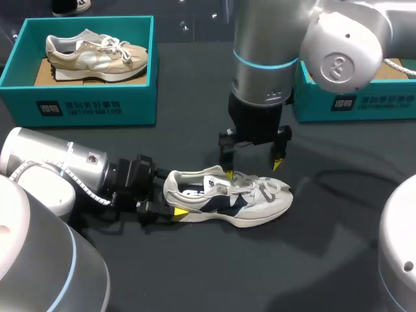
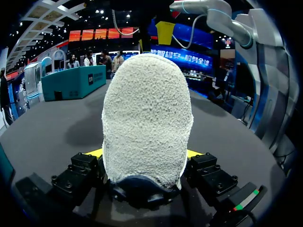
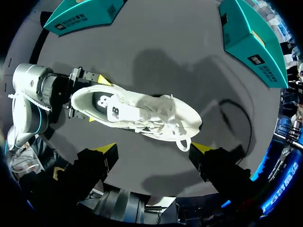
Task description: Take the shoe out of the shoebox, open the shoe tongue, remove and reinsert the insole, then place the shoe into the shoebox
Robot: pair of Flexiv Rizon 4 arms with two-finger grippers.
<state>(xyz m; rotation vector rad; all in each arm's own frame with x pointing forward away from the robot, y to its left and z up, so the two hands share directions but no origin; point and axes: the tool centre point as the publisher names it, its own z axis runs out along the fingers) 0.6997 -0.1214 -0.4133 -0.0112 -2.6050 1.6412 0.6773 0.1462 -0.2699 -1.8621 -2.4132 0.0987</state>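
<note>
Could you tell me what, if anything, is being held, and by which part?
Left gripper holds the white shoe by its heel; right gripper, open above it, holds nothing.

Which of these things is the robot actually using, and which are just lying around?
In use: white shoe, its heel gripped by the left gripper; right gripper, open above it; right shoebox, partly hidden, probably this shoe's.
Lying about: beige shoe, inside the left shoebox.
</note>
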